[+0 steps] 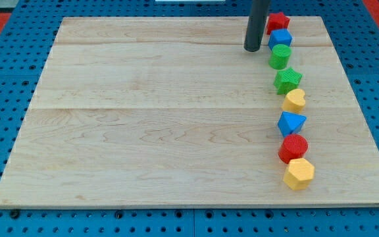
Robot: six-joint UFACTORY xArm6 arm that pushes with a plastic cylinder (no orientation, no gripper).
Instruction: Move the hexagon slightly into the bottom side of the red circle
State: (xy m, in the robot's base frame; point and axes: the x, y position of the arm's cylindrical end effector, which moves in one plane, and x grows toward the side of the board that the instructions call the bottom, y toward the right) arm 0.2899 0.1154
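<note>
A yellow hexagon (299, 174) lies near the view's bottom right, touching the lower edge of the red circle (293, 148). They end a column of blocks down the board's right side. My tip (252, 49) is near the view's top, just left of the blue block (279, 38) and the green circle (280, 57), far above the hexagon.
The column from the top: a red block (277, 22), the blue block, the green circle, a green star (287, 80), a yellow heart (294, 100), a blue block (291, 122). The wooden board (143, 118) rests on a blue pegboard.
</note>
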